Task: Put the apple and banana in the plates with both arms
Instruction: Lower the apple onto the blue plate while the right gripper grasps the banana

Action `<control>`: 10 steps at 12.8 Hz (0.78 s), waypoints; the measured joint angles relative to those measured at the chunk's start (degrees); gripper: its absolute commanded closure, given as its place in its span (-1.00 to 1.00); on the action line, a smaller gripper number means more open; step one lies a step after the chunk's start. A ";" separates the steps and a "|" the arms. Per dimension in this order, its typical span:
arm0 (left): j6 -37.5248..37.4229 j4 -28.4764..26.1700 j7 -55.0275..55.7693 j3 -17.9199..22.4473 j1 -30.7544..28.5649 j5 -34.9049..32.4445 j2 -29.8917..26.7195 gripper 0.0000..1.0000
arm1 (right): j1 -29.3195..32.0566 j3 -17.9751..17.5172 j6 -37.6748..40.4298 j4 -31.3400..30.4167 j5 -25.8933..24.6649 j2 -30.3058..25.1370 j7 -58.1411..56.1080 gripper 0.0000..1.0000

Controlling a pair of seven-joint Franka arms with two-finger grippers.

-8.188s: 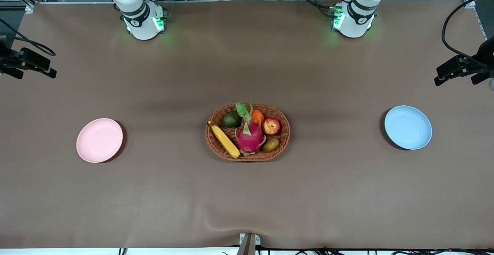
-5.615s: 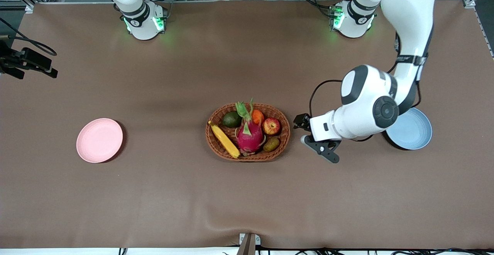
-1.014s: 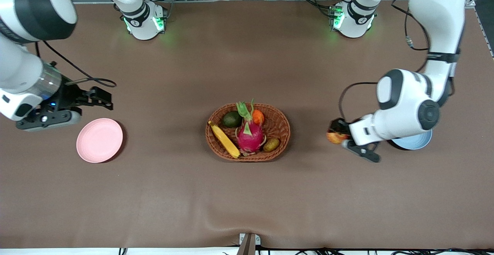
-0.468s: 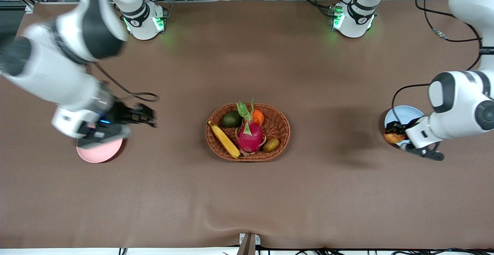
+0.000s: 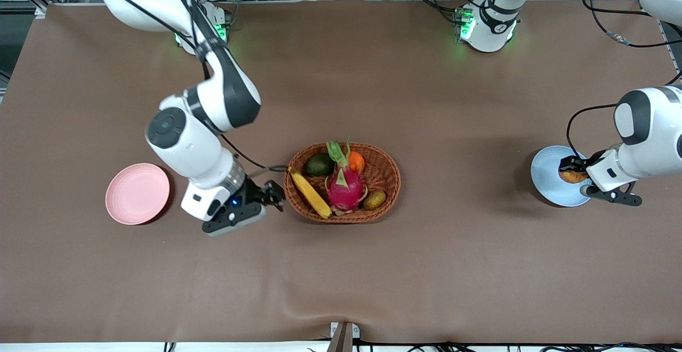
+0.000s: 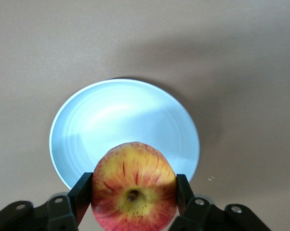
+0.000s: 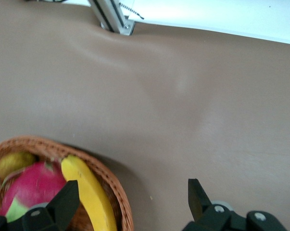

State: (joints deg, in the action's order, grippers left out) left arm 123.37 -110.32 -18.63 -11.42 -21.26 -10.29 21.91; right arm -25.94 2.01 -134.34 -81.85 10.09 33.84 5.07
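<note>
Left wrist view shows our left gripper (image 6: 134,199) clamped on the apple (image 6: 133,185) over the blue plate (image 6: 87,125) at the table's left-arm end. We should lower to the plate's middle before releasing, or it may roll off. Our right gripper (image 7: 132,199), jaws wide, hangs beside the basket (image 5: 389,181); the banana (image 5: 309,192) lies along its rim there.

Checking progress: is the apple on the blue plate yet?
Not yet: the apple is clamped in the left gripper, over the blue plate.

Right end effector (image 7: 130,202) fingers apart, banana (image 7: 89,192) in wicker basket (image 7: 117,192)
</note>
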 measured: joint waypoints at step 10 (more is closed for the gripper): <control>8.24 -3.63 -4.66 -0.19 -5.14 -0.68 4.19 -0.30 | -6.76 0.09 -11.88 4.49 -0.37 13.29 5.97 -1.00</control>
State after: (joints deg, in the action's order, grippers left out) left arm 131.61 -113.95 -23.29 -11.61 -26.41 -10.96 26.09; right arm -32.70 2.10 -146.22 -77.36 9.72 47.13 11.04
